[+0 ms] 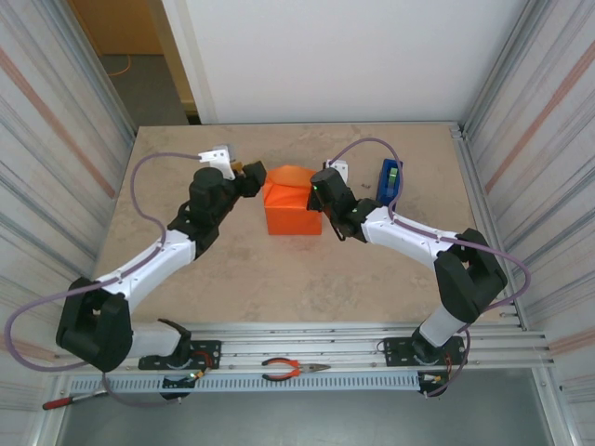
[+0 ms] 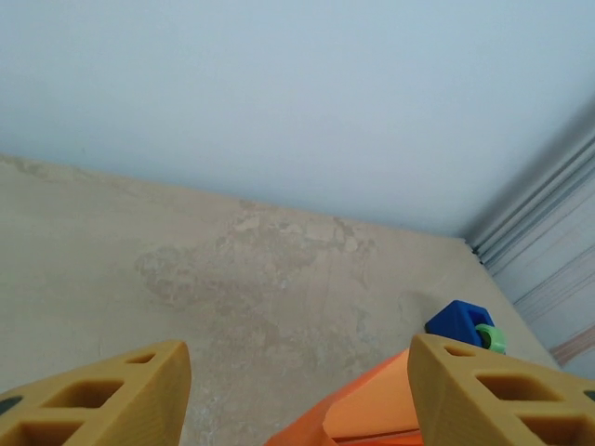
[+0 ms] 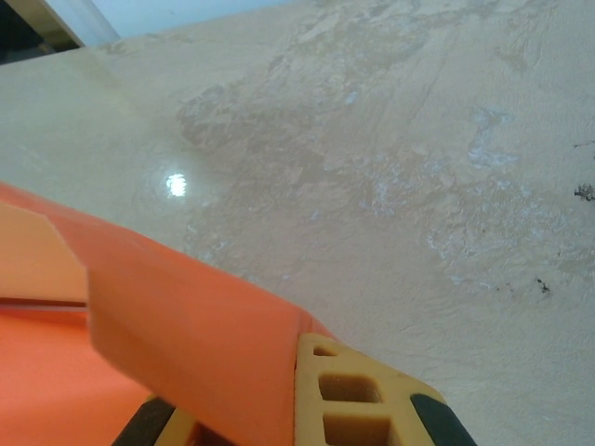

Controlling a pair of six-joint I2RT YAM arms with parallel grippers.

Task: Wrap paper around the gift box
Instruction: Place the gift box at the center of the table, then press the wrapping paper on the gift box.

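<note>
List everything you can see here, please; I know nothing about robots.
Small cuboid gift box: one, orange, middle of the table, between the two hands.
Matte orange paper sheet: one, bright orange, folded round the box, a flap standing up at its far side.
Plastic tape dispenser: one, blue with a green part, on the table right of the box.
Metal pliers: one, red-orange handles, on the rail at the near edge.
Red-handled tool: one, red, near left corner; kind unclear.
Stone-patterned table: one, beige, under it all.
Left hand: one, yellow fingers, open, at the box's left.
Right hand: one, yellow fingers, shut on the paper, at the box's right.
</note>
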